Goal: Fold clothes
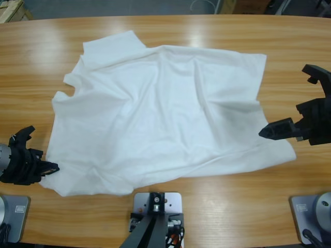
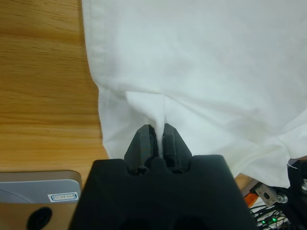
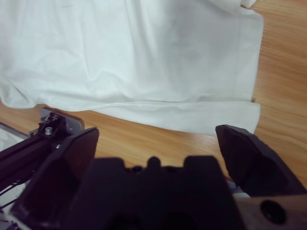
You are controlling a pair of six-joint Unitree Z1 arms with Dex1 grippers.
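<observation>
On the wooden table (image 1: 289, 46), the white T-shirt (image 1: 165, 113) is lying spread out. Our left gripper (image 2: 157, 130) is pinching its corner; our right gripper (image 3: 156, 143) is hovering wide apart beside its hem.

A long wooden table (image 1: 170, 206) is seen across the whole frame in the high view, its far edge curved along the top of the picture. Its light brown grain is run from left to right, and pale glare is shown on the boards near the upper middle. A white T-shirt (image 1: 165, 113) is spread directly on it, covering most of the middle of the frame. The shirt is laid flat but creased, with a sleeve pointed to the upper left and the hem set along the right. Bare wood is left around the shirt on every side.
</observation>
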